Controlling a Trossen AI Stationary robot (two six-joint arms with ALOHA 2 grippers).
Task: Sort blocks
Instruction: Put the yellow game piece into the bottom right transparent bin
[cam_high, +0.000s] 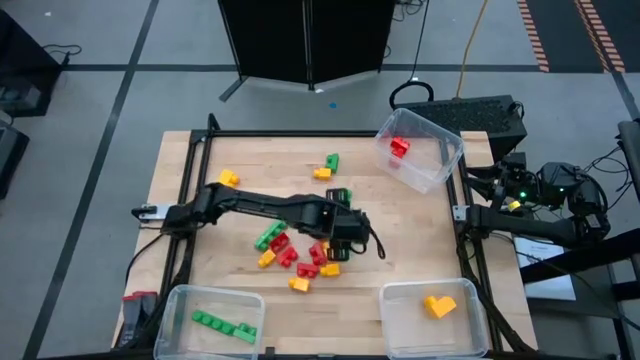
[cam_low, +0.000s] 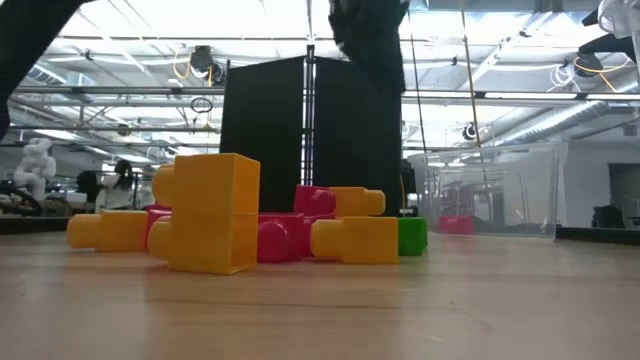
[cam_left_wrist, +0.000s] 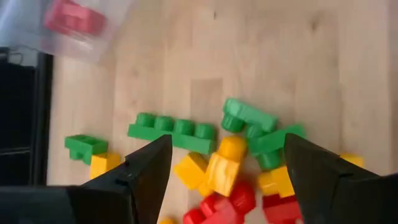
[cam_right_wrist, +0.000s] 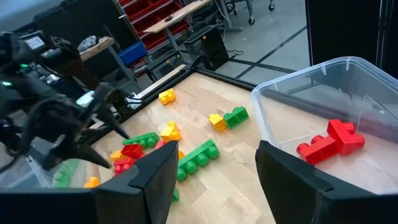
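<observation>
The blocks lie in a loose red, yellow and green pile (cam_high: 300, 255) on the wooden table, near its middle. My left gripper (cam_high: 340, 232) hovers over the far right part of this pile, tilted downward. Its fingers stand open (cam_left_wrist: 227, 180) with nothing between them. Below it are a long green block (cam_left_wrist: 174, 130), a yellow one (cam_left_wrist: 217, 171) and red ones (cam_left_wrist: 224, 205). My right gripper (cam_right_wrist: 227, 180) waits open at the table's right edge (cam_high: 485, 185), holding nothing. In the low view, a big yellow block (cam_low: 205, 212) stands in front of the pile.
Three clear bins stand on the table. The far right one (cam_high: 440, 165) holds two red blocks (cam_right_wrist: 329, 143), the near left one (cam_high: 180, 305) green blocks, and the near right one (cam_high: 400, 310) two yellow blocks. Stray blocks lie far left (cam_high: 229, 178) and far middle (cam_high: 328, 165).
</observation>
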